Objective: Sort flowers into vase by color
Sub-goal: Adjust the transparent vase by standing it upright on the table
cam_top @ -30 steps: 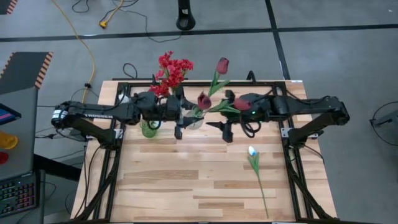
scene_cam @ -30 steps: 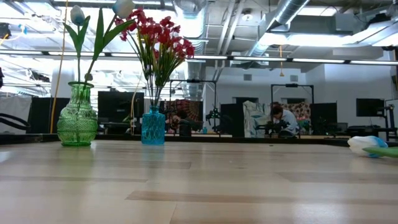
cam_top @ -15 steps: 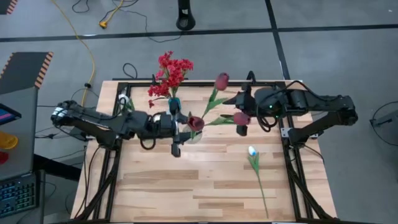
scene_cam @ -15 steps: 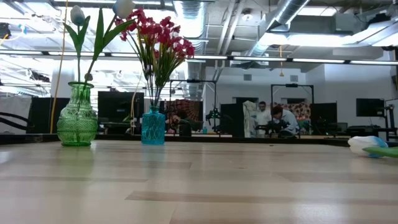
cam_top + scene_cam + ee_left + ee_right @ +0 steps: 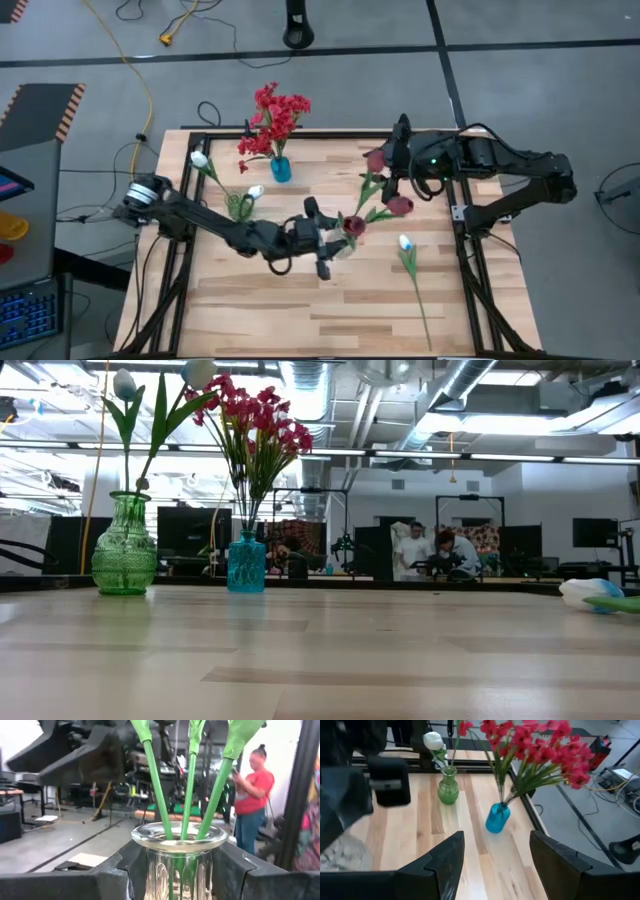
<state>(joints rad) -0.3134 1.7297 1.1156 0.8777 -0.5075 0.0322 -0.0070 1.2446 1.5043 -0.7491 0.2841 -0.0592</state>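
Over the wooden desk [image 5: 300, 300], the left claw [image 5: 322, 243] gripped a clear glass vase [image 5: 179, 865] of maroon tulips [image 5: 353, 225] mid-desk, the right claw [image 5: 400, 135] hung open near the far edge, and a white tulip [image 5: 405, 243] lay just beside the vase.

**Room around your bench**

You've got a grey concrete floor [image 5: 520, 110] with dark tape lines [image 5: 330, 52] crossing it. A yellow cable [image 5: 135, 70] snakes in from the far side. A hazard-striped mat [image 5: 40, 110] lies off the table's left. Low view: open ceiling with ducts [image 5: 460, 380] and strip lights [image 5: 520, 422], white walls, dark monitors [image 5: 598, 532] along the back. Two people [image 5: 435, 550] stand at a far bench. Left wrist view shows a person in a red shirt [image 5: 252, 795].
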